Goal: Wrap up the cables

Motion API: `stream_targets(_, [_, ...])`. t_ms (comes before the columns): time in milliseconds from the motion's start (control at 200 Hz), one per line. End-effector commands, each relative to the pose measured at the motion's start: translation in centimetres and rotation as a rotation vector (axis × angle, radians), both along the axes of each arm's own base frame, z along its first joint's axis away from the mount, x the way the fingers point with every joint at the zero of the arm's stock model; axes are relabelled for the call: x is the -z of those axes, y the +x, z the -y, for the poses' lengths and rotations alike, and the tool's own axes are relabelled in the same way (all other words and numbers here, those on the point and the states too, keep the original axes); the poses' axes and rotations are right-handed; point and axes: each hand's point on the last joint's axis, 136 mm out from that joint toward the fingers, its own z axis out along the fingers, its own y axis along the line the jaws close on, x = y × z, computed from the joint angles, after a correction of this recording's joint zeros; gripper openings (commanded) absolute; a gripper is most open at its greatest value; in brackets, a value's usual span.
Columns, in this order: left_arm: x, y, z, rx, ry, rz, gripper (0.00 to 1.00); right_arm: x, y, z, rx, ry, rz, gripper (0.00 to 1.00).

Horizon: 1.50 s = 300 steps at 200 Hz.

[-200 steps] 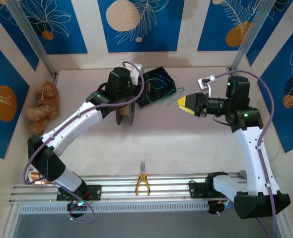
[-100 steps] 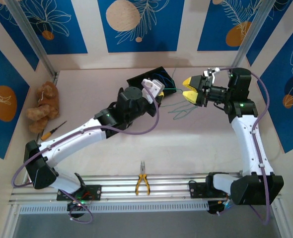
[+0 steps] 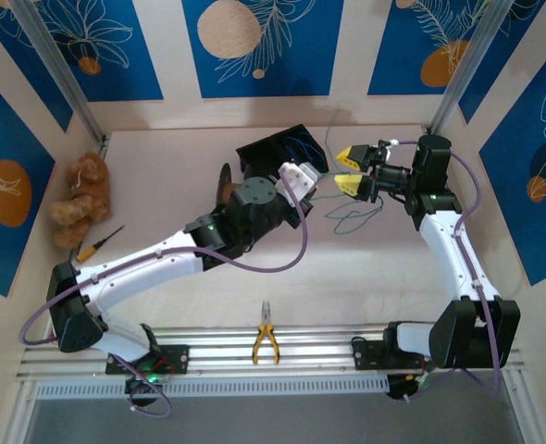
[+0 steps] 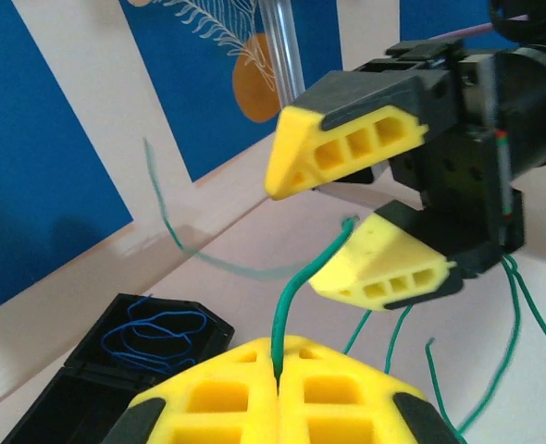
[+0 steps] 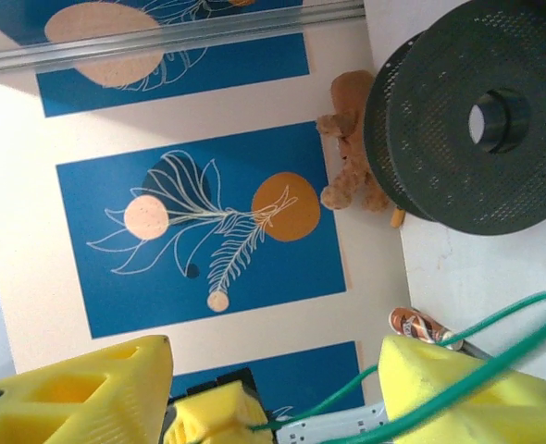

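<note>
Left hand (image 4: pixel 278 363): closed tight on the green cable (image 4: pixel 288 294); the strand was pinched in the seam between the two yellow fingers and rose straight out of it; it was held so, it seemed, to offer a free length to the other arm.
Right hand (image 3: pixel 349 169): jaws parted, nothing gripped; it was set facing the left hand, just beside it, with the raised strand passing between its fingers; it was judged ready to take hold.
Green cable, the rest: left in loose loops on the surface (image 3: pixel 375 277) below the right hand; a thin length was seen arching up toward the back wall.
Blue cable (image 4: pixel 157 331): curled inside the open black box (image 4: pixel 79 388) at the far middle of the surface; touched by neither hand.
Step in hand: judged a handover, or a stretch between two hands, ahead of winding.
Progress: no wound bundle was seen; the task was judged early.
Risk: the thin, springy strand could be missed or flicked aside as the jaws close; the trailing loops could be snagged.
</note>
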Motion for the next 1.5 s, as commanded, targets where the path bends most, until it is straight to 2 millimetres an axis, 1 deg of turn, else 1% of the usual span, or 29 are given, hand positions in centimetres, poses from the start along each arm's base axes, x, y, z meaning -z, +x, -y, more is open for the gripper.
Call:
stream_targets(0, [-1.6, -1.0, -0.7, -0.006, -0.053, 0.030, 0.00, 0.4, 0.6, 0.4, 0.025, 0.006, -0.009, 0.48])
stream_targets(75, [-1.3, -1.4, -0.8, 0.000, -0.067, 0.014, 0.00, 0.5, 0.9, 0.7, 0.033, 0.003, -0.009, 0.29])
stream_targets(190, [-0.9, -2.0, -1.1, 0.011, -0.110, -0.027, 0.00, 0.2, 1.2, 0.9, 0.030, -0.011, 0.012, 0.04])
stream_targets(215, [-0.8, -2.0, -1.2, 0.011, -0.119, -0.042, 0.00, 0.1, 1.2, 0.8, 0.024, -0.017, 0.019, 0.00])
stream_targets(235, [-0.6, -2.0, -1.2, 0.009, -0.122, -0.054, 0.00, 0.1, 1.2, 0.8, 0.020, -0.024, 0.028, 0.00])
stream_targets(265, [-0.5, -2.1, -1.4, 0.004, -0.128, -0.079, 0.16, -0.1, 1.2, 0.8, 0.015, -0.039, 0.044, 0.00])
stream_targets(290, [-0.5, -2.0, -1.6, -0.004, -0.132, -0.101, 0.41, -0.3, 1.2, 0.8, 0.009, -0.055, 0.060, 0.00])
stream_targets(325, [-0.5, -2.0, -2.1, -0.023, -0.144, -0.132, 0.67, -0.4, 1.1, 0.7, 0.001, -0.080, 0.069, 0.00])
stream_targets(365, [-0.7, -1.9, -2.9, -0.039, -0.160, -0.169, 0.87, -0.5, 0.9, 0.6, -0.014, -0.121, 0.092, 0.00])
stream_targets(390, [-0.9, -1.9, -3.4, -0.047, -0.169, -0.193, 0.94, -0.5, 0.9, 0.5, -0.018, -0.151, 0.112, 0.00])
stream_targets(420, [-1.1, -1.8, -4.2, -0.055, -0.185, -0.220, 1.00, -0.2, 0.8, 0.4, -0.022, -0.197, 0.120, 0.00])
stream_targets(525, [-2.3, -1.4, -7.3, -0.092, -0.252, -0.307, 1.00, -0.1, 0.7, 0.0, -0.043, -0.315, 0.191, 0.00])
stream_targets(595, [-2.5, -0.5, -9.3, -0.119, -0.289, -0.389, 1.00, 0.1, 0.6, -0.4, -0.062, -0.406, 0.239, 0.00])
stream_targets(725, [-3.1, 0.8, -12.6, -0.150, -0.365, -0.508, 1.00, 1.0, 0.0, -2.1, -0.116, -0.608, 0.348, 0.00])
stream_targets(835, [-3.8, 1.5, -14.5, -0.177, -0.391, -0.561, 1.00, 2.1, -0.2, -3.1, -0.125, -0.817, 0.429, 0.00])
stream_targets(875, [-4.0, 1.5, -14.8, -0.178, -0.400, -0.576, 1.00, 2.5, -0.2, -3.3, -0.119, -0.908, 0.461, 0.00])
stream_targets(950, [-4.0, 1.6, -14.8, -0.170, -0.433, -0.630, 1.00, 3.1, -0.2, -3.6, -0.110, -1.066, 0.521, 0.00])
stream_targets(1015, [-3.6, 1.6, -14.1, -0.145, -0.473, -0.697, 1.00, 3.3, -0.1, -4.1, -0.093, -1.188, 0.573, 0.00])
stream_targets(1050, [-3.5, 1.5, -13.7, -0.132, -0.503, -0.725, 0.96, 3.2, 0.0, -4.2, -0.078, -1.245, 0.599, 0.00])
stream_targets(1110, [-3.3, 1.6, -13.3, -0.120, -0.615, -0.775, 0.90, 2.8, 0.1, -4.5, -0.047, -1.329, 0.653, 0.00])
stream_targets(1125, [-2.9, 1.6, -13.1, -0.117, -0.649, -0.797, 0.89, 2.7, 0.1, -4.6, -0.040, -1.347, 0.664, 0.00])
stream_targets(1151, [-3.4, 1.6, -12.6, -0.082, -0.726, -0.800, 0.88, 2.4, 0.1, -4.8, -0.025, -1.374, 0.692, 0.00])
stream_targets(1171, [-2.8, 1.6, -12.3, -0.071, -0.776, -0.830, 0.87, 2.2, 0.0, -5.1, -0.016, -1.392, 0.715, 0.00])
stream_targets(1221, [-1.8, 1.9, -11.8, -0.072, -0.848, -0.881, 0.85, 1.6, -0.1, -5.6, 0.008, -1.418, 0.770, 0.00])
stream_targets(1266, [-1.3, 2.1, -11.6, -0.091, -0.872, -0.900, 0.85, 1.0, -0.4, -6.0, 0.031, -1.434, 0.815, 0.00])
stream_targets(1351, [-0.6, 2.9, -11.7, -0.151, -0.883, -0.899, 0.88, 0.0, -1.0, -6.8, 0.052, -1.432, 0.899, 0.00])
stream_targets(1366, [-0.6, 3.1, -11.7, -0.158, -0.887, -0.901, 0.89, 0.1, -1.2, -7.0, 0.046, -1.434, 0.913, 0.00])
stream_targets(1416, [-0.9, 3.7, -11.3, -0.163, -0.896, -0.907, 0.92, -0.6, -1.7, -7.5, 0.057, -1.422, 0.971, 0.00])
stream_targets(1496, [-2.0, 4.5, -10.3, -0.134, -0.921, -0.911, 0.94, -1.1, -2.5, -8.1, 0.066, -1.419, 1.044, 0.00])
